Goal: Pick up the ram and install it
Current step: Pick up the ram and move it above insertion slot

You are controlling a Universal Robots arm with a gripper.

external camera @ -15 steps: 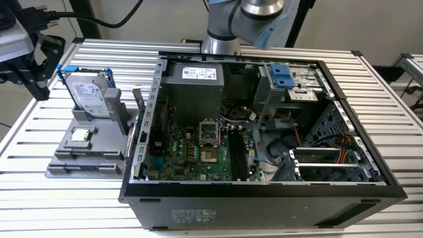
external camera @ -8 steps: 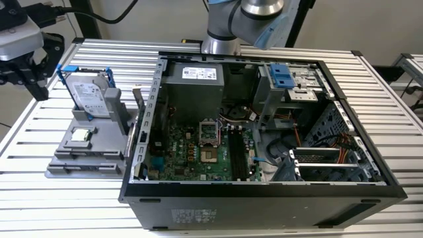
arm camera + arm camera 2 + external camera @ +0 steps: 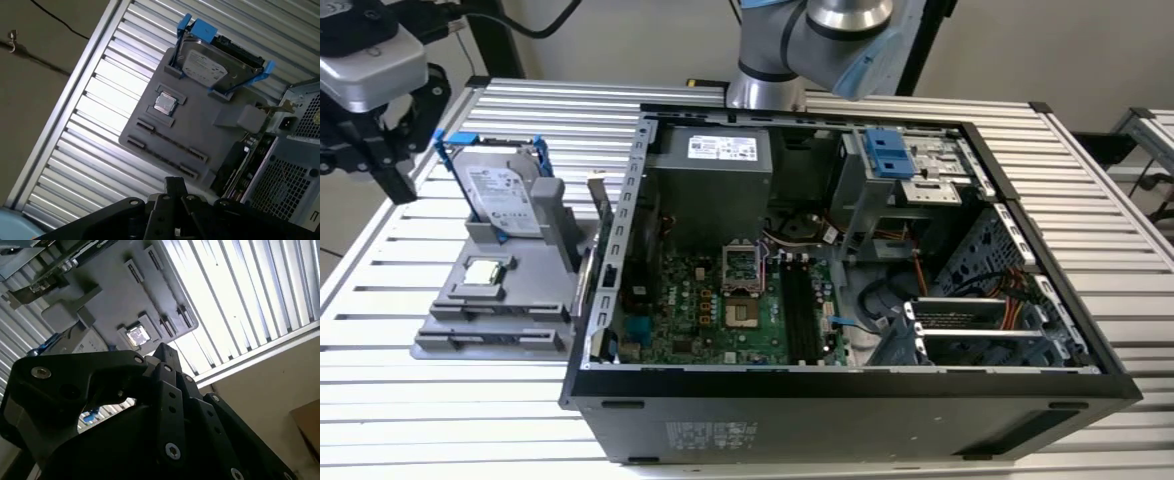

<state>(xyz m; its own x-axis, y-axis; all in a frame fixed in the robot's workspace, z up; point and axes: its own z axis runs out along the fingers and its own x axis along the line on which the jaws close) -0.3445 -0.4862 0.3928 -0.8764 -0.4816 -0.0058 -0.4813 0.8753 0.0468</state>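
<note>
In the exterior view, the black claw (image 3: 380,150) hangs at the exterior view's left, near the silver hard drive in its blue bracket (image 3: 500,195). I cannot tell whether it is wide or narrow, and I see nothing gripped. The ram (image 3: 592,270), as best I can judge, is the pair of thin sticks standing on edge in the long slotted holders on the grey plastic fixture (image 3: 480,325). That tight fit worries me, because a skewed descent could knock the holders or tip a stick. The black memory slots (image 3: 807,300) lie close to loose cables, which could snag. There are white labels on the drive and inside the case, but I can't read them.

In the second wrist view, the small square silver processor chip (image 3: 137,335) lies below the claw and could be taken for the target.

In the first wrist view, the ram (image 3: 245,167) stands just inside the fixture's edge. The drive's label print is illegible.
</note>
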